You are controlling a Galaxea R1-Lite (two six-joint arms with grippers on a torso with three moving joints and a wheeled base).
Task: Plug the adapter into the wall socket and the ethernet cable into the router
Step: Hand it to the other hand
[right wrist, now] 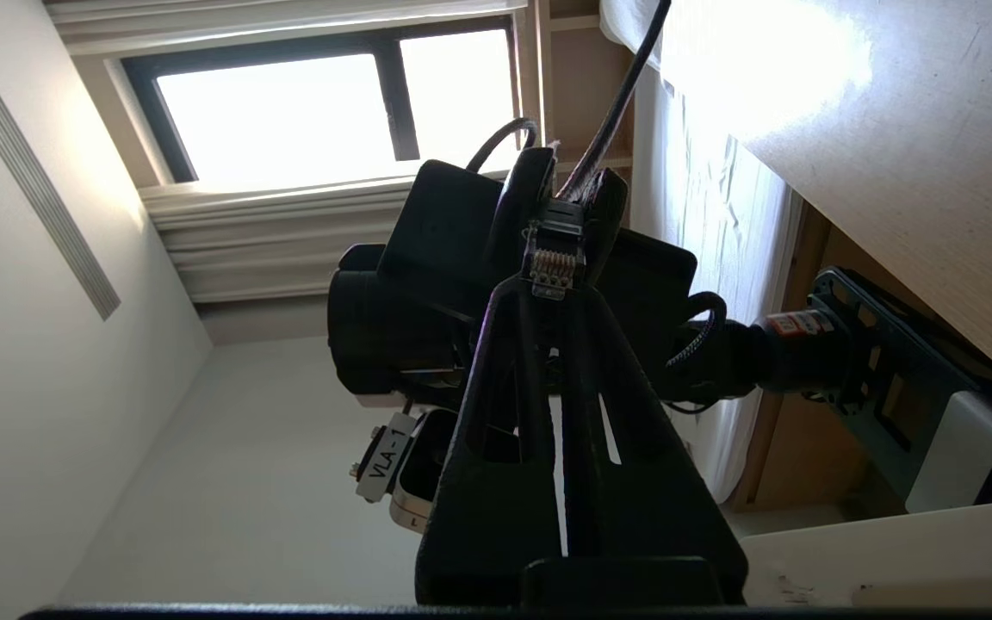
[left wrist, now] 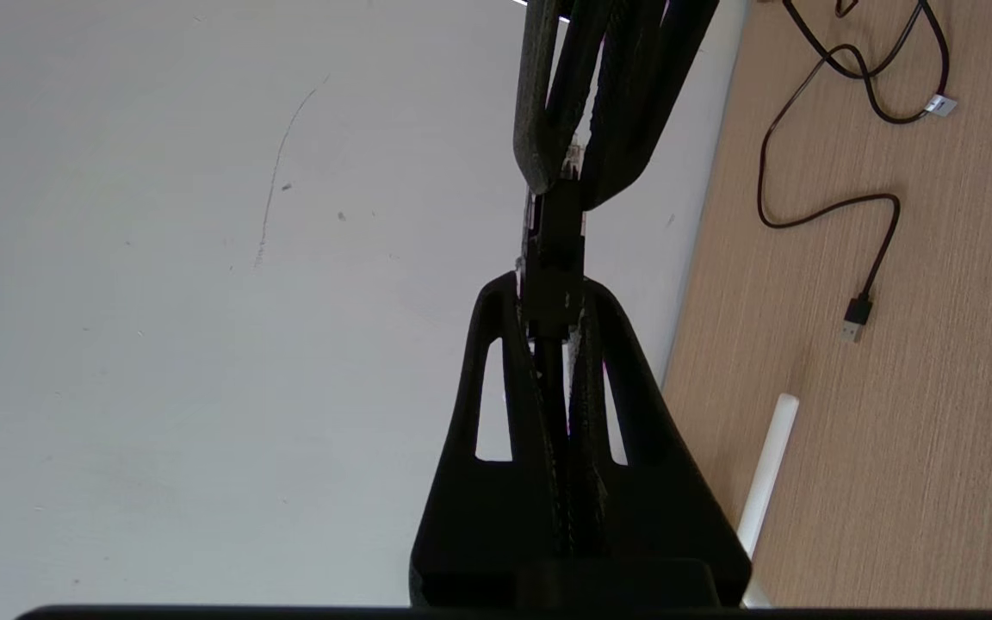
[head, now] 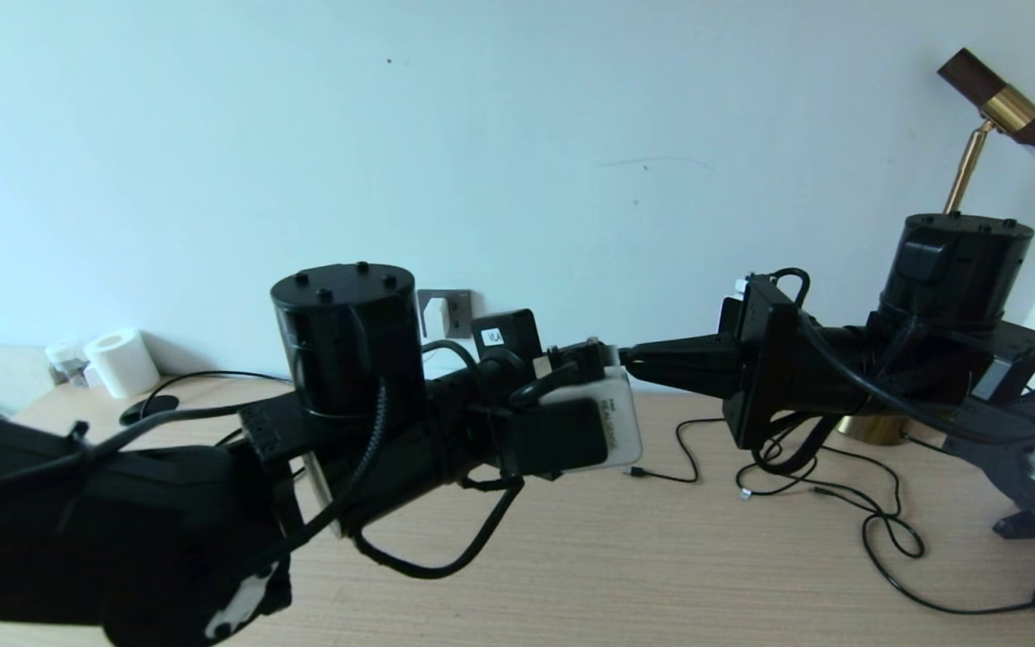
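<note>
**A:** Where's the plug?

**Me:** Mid-frame, above the counter (head: 571, 548). My left claw (left wrist: 552, 297) is pinching the ethernet cable (left wrist: 552, 258) behind its clip plug; my right claw (right wrist: 552, 288) is pressed together on the plug's tip.

**A:** Risks?

**Me:** Two grips on one short plug: pulling apart could twist it loose. Wall close behind, open counter lower right

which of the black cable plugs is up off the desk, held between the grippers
The ethernet cable plug with the gold contacts, pinched by both grippers; the thin USB cables lie loose on the desk.
</note>
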